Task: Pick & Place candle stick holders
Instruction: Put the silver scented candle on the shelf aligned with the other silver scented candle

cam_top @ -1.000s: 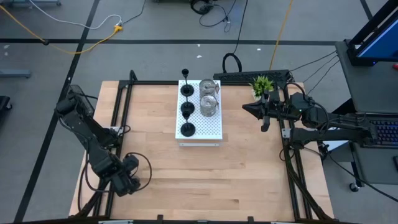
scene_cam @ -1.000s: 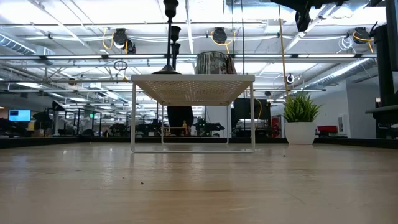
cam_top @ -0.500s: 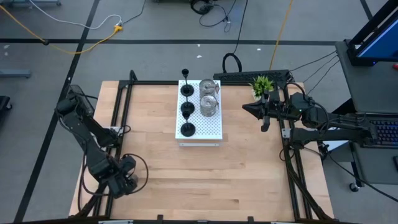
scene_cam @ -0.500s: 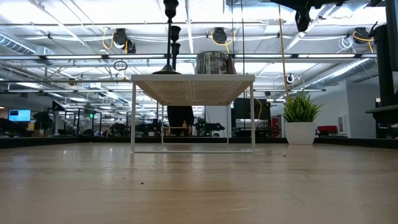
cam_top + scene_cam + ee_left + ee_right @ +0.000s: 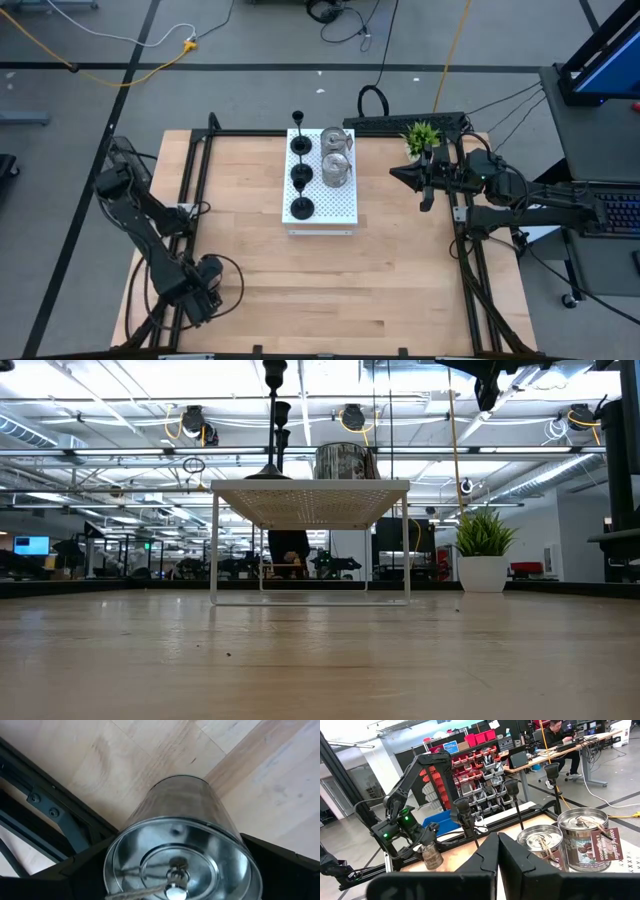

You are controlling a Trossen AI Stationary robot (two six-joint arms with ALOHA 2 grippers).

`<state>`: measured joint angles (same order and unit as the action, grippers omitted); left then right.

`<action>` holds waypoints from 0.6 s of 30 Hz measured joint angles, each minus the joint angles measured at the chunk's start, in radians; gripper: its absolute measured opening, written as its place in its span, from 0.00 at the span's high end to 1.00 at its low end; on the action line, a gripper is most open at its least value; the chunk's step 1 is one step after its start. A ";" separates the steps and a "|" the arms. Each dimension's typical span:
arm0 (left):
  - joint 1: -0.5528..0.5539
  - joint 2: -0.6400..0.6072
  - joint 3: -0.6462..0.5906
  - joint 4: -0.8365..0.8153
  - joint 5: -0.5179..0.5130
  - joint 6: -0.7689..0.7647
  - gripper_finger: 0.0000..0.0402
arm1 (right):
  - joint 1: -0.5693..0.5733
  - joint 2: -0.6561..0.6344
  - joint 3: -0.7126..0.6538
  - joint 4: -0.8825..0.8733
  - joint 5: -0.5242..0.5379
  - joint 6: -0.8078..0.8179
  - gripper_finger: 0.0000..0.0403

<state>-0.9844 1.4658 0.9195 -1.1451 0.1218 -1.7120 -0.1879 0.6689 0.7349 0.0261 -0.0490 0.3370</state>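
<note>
Left gripper (image 5: 205, 287) sits low at the table's (image 5: 340, 270) near-left corner, open around a silver holder (image 5: 187, 840); in the left wrist view the shiny cylinder fills the gap between the fingers, just above bare wood (contact with the table cannot be told).

The right wrist view shows the same holder (image 5: 432, 856) at the left gripper (image 5: 422, 840) well across the table.

Right gripper (image 5: 408, 176) hangs beside the plant (image 5: 421, 133) at the far-right side, fingers pressed together, holding nothing.

White board (image 5: 340, 205) stands at table centre-back. On it: three black holders (image 5: 300, 176) in a row, two silver holders (image 5: 336, 157) alongside them.
</note>
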 joint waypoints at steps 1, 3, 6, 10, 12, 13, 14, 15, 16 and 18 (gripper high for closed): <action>0.000 0.007 0.000 0.005 -0.001 0.002 0.01 | 0.000 0.000 0.000 0.000 0.000 0.000 1.00; 0.000 0.017 0.000 0.025 -0.018 0.007 0.01 | 0.000 0.000 0.000 0.000 0.000 0.000 1.00; -0.004 0.020 0.000 0.043 -0.052 0.005 0.01 | 0.000 0.000 0.000 0.000 0.000 0.000 1.00; -0.007 0.023 0.000 0.048 -0.077 0.003 0.01 | 0.000 0.000 0.000 0.000 -0.003 0.008 1.00; -0.011 0.022 0.000 0.048 -0.081 0.002 0.01 | 0.000 0.000 0.000 0.000 -0.003 0.009 1.00; -0.013 0.022 0.000 0.048 -0.081 0.002 0.01 | 0.000 0.000 0.000 0.000 -0.004 0.010 1.00; -0.014 0.022 -0.001 0.048 -0.082 0.004 0.01 | 0.000 0.000 0.000 0.000 -0.003 0.010 1.00; -0.016 0.022 0.000 0.048 -0.085 0.006 0.01 | 0.000 0.000 0.000 0.000 -0.004 0.010 1.00; -0.020 0.022 0.000 0.048 -0.091 0.006 0.01 | 0.000 0.000 0.000 0.000 -0.004 0.010 1.00; -0.022 0.022 0.000 0.048 -0.098 0.006 0.01 | 0.000 0.000 0.000 0.000 -0.004 0.010 1.00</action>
<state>-1.0061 1.4883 0.9192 -1.0973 0.0238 -1.7061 -0.1879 0.6689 0.7349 0.0261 -0.0528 0.3470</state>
